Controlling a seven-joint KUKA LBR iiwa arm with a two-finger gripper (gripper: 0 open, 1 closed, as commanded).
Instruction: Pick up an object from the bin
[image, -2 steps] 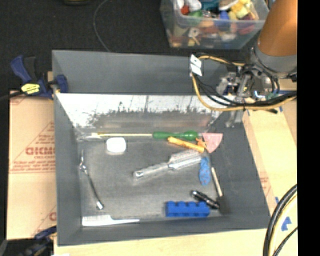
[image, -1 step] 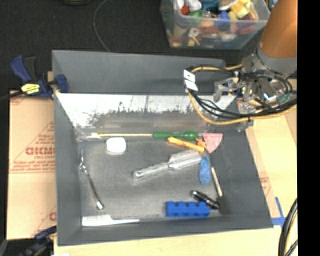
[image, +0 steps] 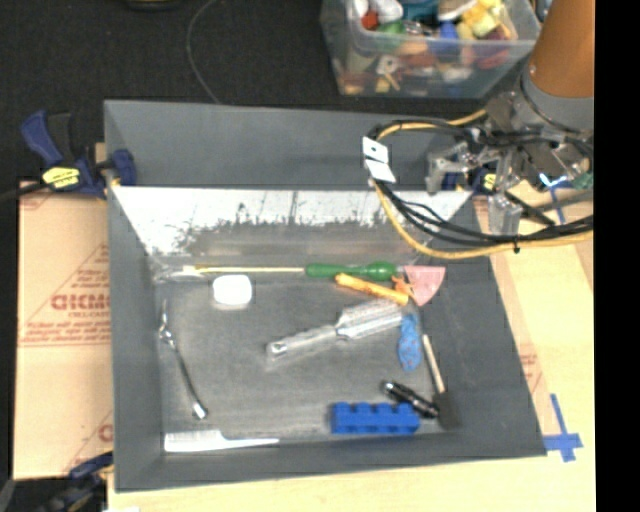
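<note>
One grey bin (image: 300, 140), floor scuffed; dark ground (image: 250, 50) beyond.

The bin (image: 300, 140) is grey, its far inner wall pale with dark streaks. On the far side the pen (image: 352, 270) is green, the tool (image: 372, 288) orange and the wedge (image: 428, 283) pink. At left the cap (image: 232, 291) is white. The brush (image: 335, 333) is clear. At right the lump (image: 409, 341) is blue and the clip (image: 412, 398) black. On the near side the brick (image: 375, 419) is bright blue and the toothbrush (image: 215, 441) white. The arm's cover (image: 565, 50) is orange, its cables (image: 440, 228) black and yellow.
</note>
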